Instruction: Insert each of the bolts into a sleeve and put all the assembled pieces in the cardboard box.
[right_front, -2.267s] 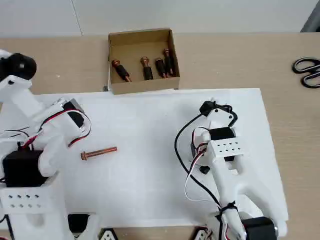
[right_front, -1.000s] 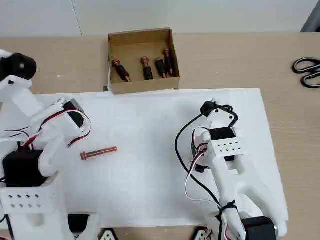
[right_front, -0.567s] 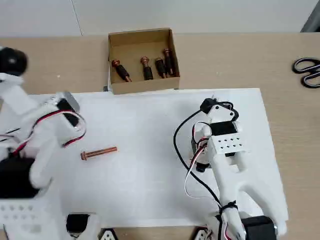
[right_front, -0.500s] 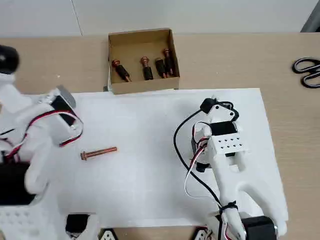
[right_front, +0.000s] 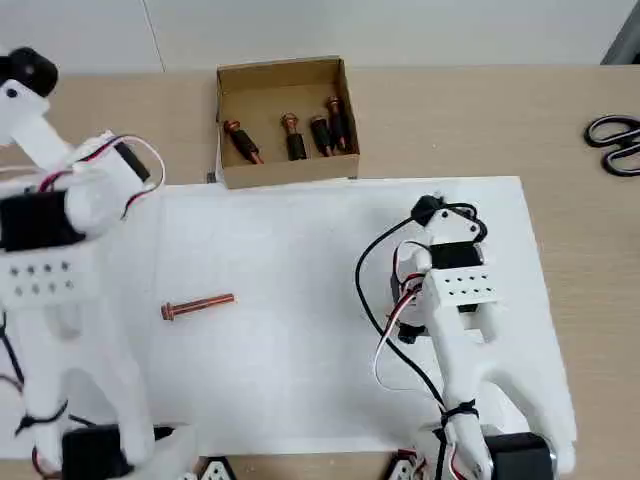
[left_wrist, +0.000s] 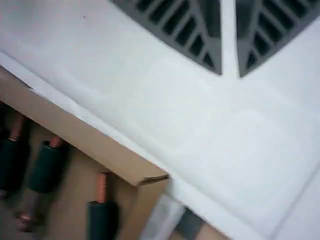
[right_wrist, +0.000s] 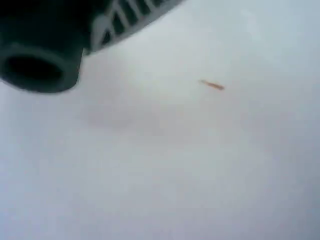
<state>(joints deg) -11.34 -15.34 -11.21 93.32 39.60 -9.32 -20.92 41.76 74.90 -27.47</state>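
- Lying loose on the white sheet (right_front: 300, 250), the bolt (right_front: 198, 305) sits left of centre, flat, head pointing left, touching neither arm.
- bolt also seen as a tiny orange sliver (right_wrist: 212, 85) far off in the right wrist view.
- cardboard box (right_front: 283, 80) is on the table (right_front: 450, 120) just past the sheet's far edge, open top.
- four assembled pieces (right_front: 293, 138) lie inside the box, each a copper bolt in a black sleeve; three show in the left wrist view (left_wrist: 46, 167).
- left gripper (left_wrist: 229, 60) hangs over the sheet near the box's front corner (left_wrist: 150, 177); its ribbed fingers (left_wrist: 190, 30) are almost together with a thin slit between them, nothing held.
- right gripper (right_wrist: 87, 40) is over the right half of the sheet, closed on a black sleeve (right_wrist: 40, 67); the sleeve's hollow end faces the camera, a ribbed finger right against it.
- sleeve and bolt are well apart.
- scissors (right_front: 613, 143) lie at the table's far right edge, off the sheet.
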